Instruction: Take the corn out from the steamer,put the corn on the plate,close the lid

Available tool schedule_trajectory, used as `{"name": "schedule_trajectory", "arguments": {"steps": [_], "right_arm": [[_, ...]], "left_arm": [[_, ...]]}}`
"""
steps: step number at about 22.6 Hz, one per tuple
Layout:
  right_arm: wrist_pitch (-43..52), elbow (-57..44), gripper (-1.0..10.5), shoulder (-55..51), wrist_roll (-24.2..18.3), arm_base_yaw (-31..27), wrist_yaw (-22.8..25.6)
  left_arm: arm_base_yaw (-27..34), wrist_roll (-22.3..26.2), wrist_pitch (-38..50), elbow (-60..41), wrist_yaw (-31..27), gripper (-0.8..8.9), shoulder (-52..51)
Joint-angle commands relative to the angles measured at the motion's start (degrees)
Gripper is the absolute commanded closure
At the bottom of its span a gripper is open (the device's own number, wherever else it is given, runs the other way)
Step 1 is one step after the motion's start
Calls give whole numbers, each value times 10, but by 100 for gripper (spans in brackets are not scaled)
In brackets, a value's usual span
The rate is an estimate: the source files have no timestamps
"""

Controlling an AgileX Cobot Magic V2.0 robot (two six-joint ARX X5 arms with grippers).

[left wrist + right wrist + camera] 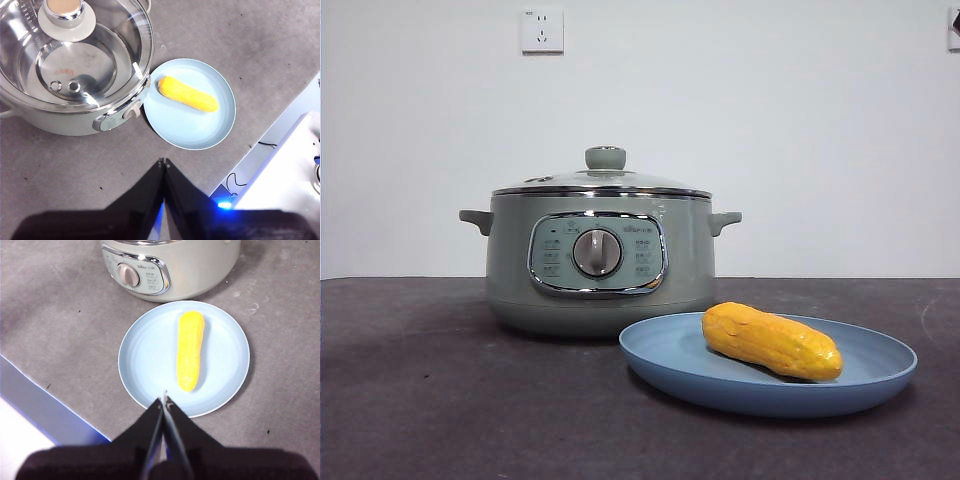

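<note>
Both claws empty; one corn on one plate

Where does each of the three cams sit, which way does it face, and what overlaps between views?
Front: low, at table height, looking level at the steamer and plate; no robot part shows.
Left wrist: above, looking down on the lid and corn; shut left gripper at the bottom edge.
Right wrist: above the plate, looking down; shut right gripper shows.
Shared: steamer, plate and corn appear in all three.
</note>
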Motion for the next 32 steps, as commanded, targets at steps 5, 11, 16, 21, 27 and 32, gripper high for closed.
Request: {"name": "schedule_trajectory", "arguments": {"steps": [5, 11, 16, 21, 27, 32], "right_arm": [[3, -2, 946, -1, 4, 1, 2], [3, -2, 946, -1, 4, 1, 2], [3, -2, 946, -1, 3, 1, 2], [3, -2, 946, -1, 4, 1, 2], [3, -2, 946, -1, 4, 1, 2], [3, -2, 946, -1, 3, 1, 2]], "left_arm": [[-1, 7, -6, -5, -1, 818, 1], [15, 94, 156, -6, 2, 817, -10], [32, 153, 334, -11, 36, 818, -30], [74, 174, 424, -14, 94, 818, -52], [120, 198, 444, -14, 107, 817, -116], [171, 197, 395, -25, 107, 818, -179]]}}
